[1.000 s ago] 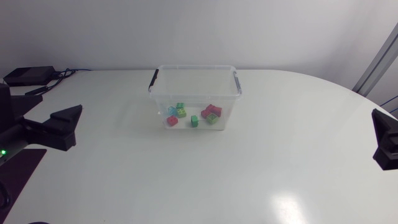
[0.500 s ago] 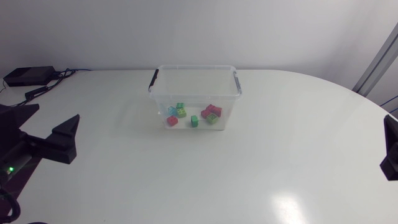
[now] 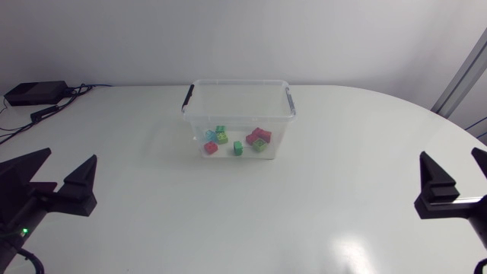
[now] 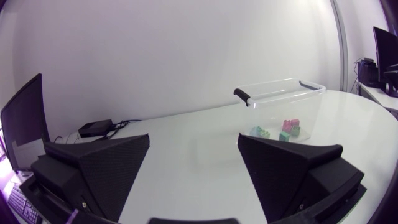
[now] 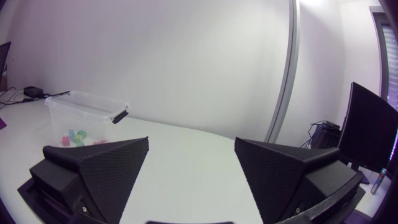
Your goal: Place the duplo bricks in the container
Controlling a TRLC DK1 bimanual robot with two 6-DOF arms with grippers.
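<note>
Since all the duplo bricks [image 3: 259, 138] in view already lie on the floor of the clear container [image 3: 240, 116], which stands mid-table toward the far edge with its long side running across, no loose brick waits for either arm. The left gripper [image 3: 72, 154] and right gripper [image 3: 449, 152] sit at opposite side edges, fingers spread wide and empty, well apart from it; the left looks slightly nearer.
</note>
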